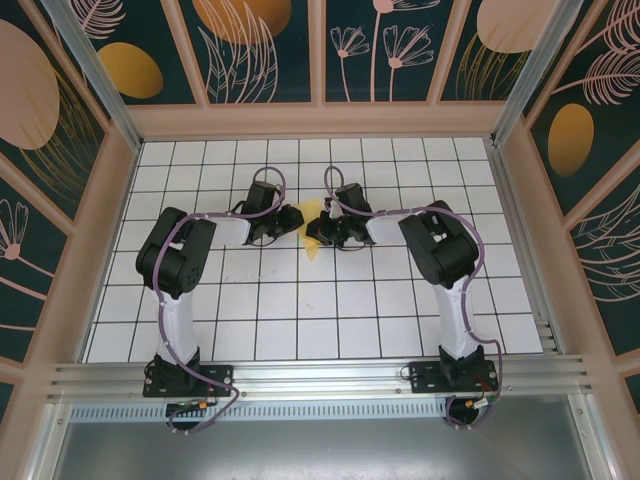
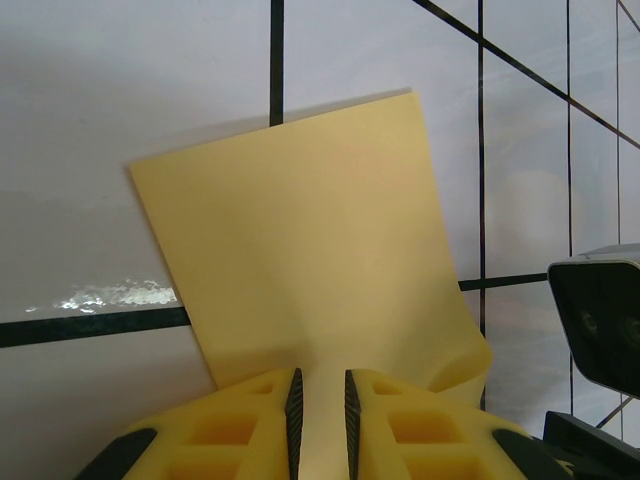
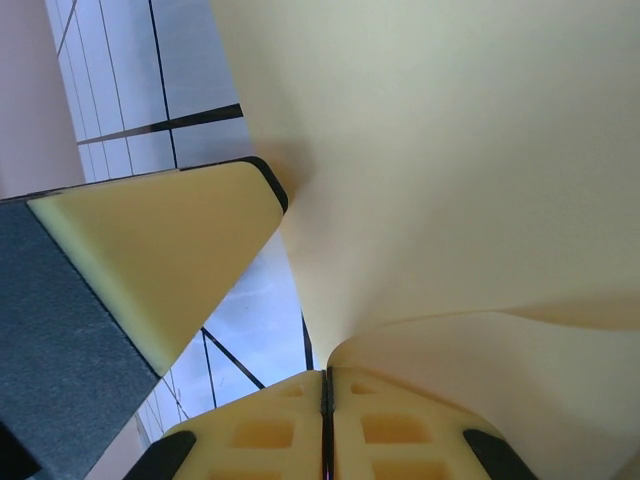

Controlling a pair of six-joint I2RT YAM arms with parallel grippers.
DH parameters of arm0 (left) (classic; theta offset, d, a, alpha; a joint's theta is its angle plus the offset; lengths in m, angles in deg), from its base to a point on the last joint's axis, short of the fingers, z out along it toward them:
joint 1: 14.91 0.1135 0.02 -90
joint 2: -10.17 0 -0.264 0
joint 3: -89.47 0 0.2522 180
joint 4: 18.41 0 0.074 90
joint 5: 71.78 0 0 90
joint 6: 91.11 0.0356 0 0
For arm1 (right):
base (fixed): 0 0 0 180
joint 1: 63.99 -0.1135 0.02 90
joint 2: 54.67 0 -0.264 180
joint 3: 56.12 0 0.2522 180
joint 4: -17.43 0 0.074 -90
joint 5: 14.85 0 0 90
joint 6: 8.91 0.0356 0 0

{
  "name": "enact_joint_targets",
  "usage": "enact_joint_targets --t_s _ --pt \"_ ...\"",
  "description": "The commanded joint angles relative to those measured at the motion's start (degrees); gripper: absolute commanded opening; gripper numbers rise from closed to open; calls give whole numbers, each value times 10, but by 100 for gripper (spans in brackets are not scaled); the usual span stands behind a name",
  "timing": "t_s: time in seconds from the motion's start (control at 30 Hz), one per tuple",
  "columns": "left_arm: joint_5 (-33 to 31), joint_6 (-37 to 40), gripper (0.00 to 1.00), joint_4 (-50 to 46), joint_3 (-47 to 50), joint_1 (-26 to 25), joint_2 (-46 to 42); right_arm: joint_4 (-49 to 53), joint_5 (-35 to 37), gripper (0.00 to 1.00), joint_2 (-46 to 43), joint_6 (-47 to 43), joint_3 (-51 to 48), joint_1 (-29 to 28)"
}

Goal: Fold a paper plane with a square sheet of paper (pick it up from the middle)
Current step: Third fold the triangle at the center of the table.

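Nearest our left wrist, the left gripper has its jaws drawn to a narrow slot with the square sheet of paper showing loose through it, the pale-yellow sheet fanning out above the white gridded counter. The right gripper is clamped fully together on the same sheet, which billows beyond it. From above, we see both grippers meeting mid-counter, the paper between them.

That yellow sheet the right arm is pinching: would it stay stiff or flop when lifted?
Probably floppy: the yellow sheet buckles into a wave beside the left jaws and bows away from the right jaws. It looks thin, so it is likely very light. It would probably crease or tear easily if the two arms pulled it apart.
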State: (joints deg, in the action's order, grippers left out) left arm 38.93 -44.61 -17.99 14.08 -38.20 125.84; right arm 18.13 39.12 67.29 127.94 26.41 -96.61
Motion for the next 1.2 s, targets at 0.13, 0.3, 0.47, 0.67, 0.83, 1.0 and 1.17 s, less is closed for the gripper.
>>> enact_joint_targets --t_s 0.13,0.3,0.47,0.67,0.83,1.0,1.17 --pt "1 13 22 -20 -6 0 4 13 13 9 16 -15 15 -3" --pt "-18 -7 28 -20 2 8 -37 22 19 16 16 -19 12 -4" --pt "-38 -26 32 -16 21 26 -78 22 21 24 15 -21 8 -3" --pt "-44 -44 32 -5 46 47 -98 22 25 28 13 -20 4 -3" --pt "-14 -50 29 15 56 47 -99 23 32 23 10 -19 1 -3" --pt "18 -50 24 36 80 47 -100 26 37 13 10 -18 -1 -3" --pt "43 -44 21 42 87 43 -101 37 42 4 11 -22 3 -3"
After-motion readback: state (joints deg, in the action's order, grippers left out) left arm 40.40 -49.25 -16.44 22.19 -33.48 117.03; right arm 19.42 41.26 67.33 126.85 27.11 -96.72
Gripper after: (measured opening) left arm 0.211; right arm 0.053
